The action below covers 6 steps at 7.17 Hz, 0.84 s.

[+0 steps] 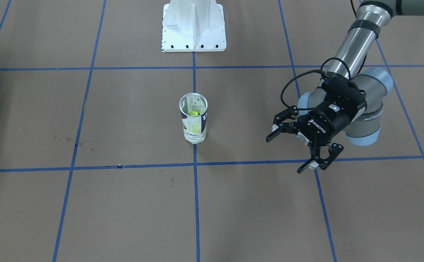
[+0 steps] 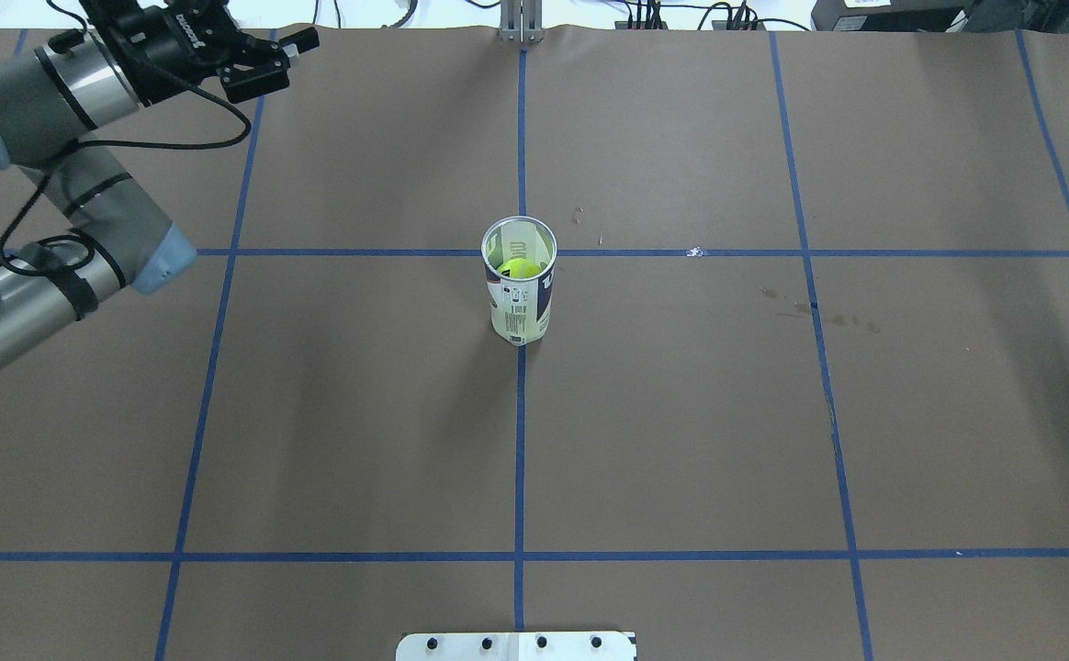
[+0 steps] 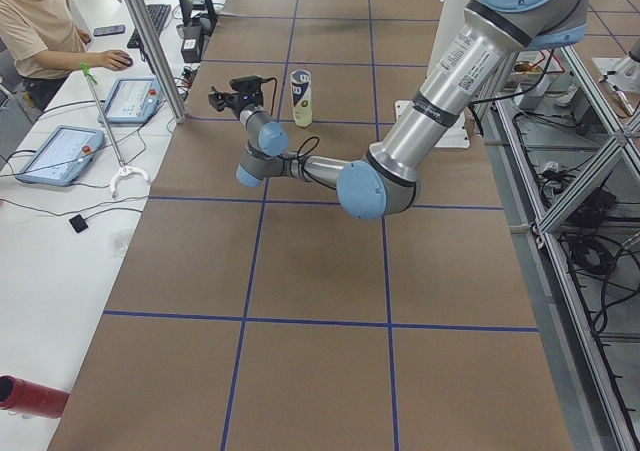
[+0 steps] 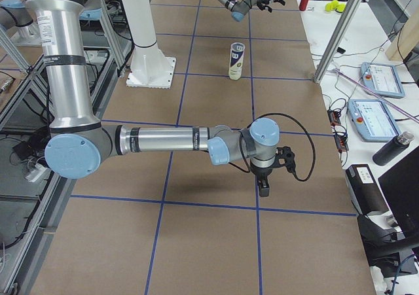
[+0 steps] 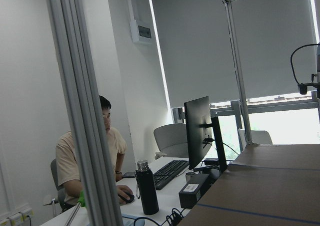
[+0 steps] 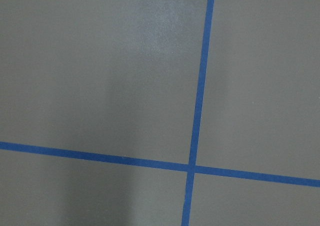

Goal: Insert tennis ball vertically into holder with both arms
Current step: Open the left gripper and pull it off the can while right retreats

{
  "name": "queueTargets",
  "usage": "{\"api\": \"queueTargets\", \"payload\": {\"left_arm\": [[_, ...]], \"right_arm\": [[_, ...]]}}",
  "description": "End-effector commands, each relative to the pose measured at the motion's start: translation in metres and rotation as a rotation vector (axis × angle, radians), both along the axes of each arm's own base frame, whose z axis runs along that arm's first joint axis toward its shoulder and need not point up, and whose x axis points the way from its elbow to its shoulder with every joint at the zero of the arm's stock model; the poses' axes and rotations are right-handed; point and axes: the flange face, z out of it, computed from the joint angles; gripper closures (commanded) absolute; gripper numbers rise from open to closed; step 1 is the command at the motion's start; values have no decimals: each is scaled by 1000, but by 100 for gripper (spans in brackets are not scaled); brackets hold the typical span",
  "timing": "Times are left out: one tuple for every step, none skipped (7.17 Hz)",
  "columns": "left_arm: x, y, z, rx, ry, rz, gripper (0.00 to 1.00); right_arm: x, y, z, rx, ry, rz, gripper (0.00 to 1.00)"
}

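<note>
The left tool [image 1: 286,153] is seen released, its fingers spread wide and nothing held, hung above the counter [image 1: 124,218] well apart from the can [image 1: 194,123]. The right tool [image 4: 264,188] is pointed down toward the counter's other end, over a crossing of blue tape lines [image 6: 191,166]; it is released, its fingers spread wide. The can is stood upright at the counter's middle, mouth up, with a yellow-green ball [image 2: 518,268] seen inside.
</note>
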Motion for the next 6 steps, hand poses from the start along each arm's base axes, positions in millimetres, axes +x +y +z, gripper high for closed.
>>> {"api": "queueTargets", "payload": {"left_arm": [[-61,-37,14,-108,-156,50,1],[-83,-49,20,-179,-221,110,1],[-113,-60,30,-253,-265,141,1],[-137,-64,52,-331,-298,150,1],[-154,-72,57,-384,-311,147,1],[-176,-80,58,-427,-313,112,1]], "right_arm": [[1,2,2,-2,1,0,1],[1,5,6,-9,2,-2,1],[1,7,8,-12,2,-2,1],[1,6,8,-11,2,-2,1],[1,7,8,-12,2,-2,1],[1,6,8,-11,2,-2,1]]}}
